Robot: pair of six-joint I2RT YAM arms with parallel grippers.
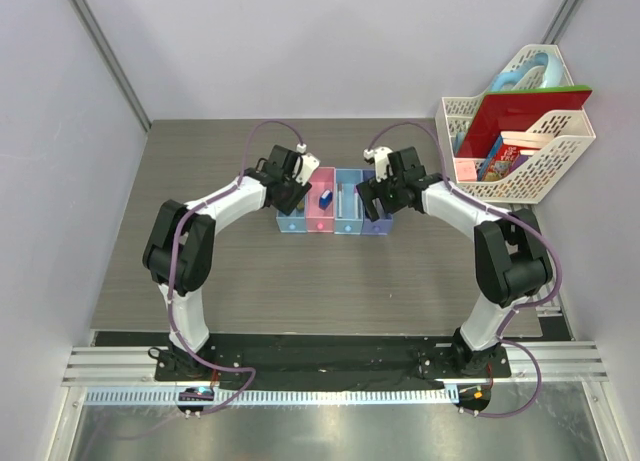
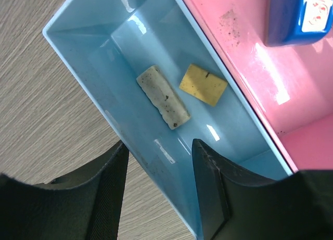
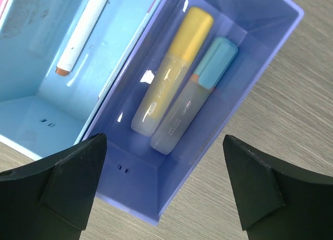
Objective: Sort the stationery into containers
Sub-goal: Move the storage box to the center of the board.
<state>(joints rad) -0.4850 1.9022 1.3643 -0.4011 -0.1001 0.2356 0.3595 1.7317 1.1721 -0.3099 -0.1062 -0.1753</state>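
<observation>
I have the left gripper (image 2: 158, 162) hanging over the near end of the light blue bin (image 2: 119, 42) at the left end of the row. Its fingers are partly spread and hold nothing; one sits over the tabletop (image 2: 47, 120), the other over the bin's inside. On the bin floor a beige eraser (image 2: 163, 97) and a yellow eraser (image 2: 203, 84) lie just beside each other, not touching. A blue item (image 2: 299, 16) lies in the adjoining pink bin (image 2: 250, 58).

My right gripper (image 3: 164, 146) is spread wide and empty above the purple bin (image 3: 250, 84) at the other end. In it the yellow highlighter (image 3: 171, 71) and the blue-capped marker (image 3: 195, 97) lie side by side, touching along their length. A white pen (image 3: 83, 34) lies in the second light blue bin (image 3: 31, 110) next door.
</observation>
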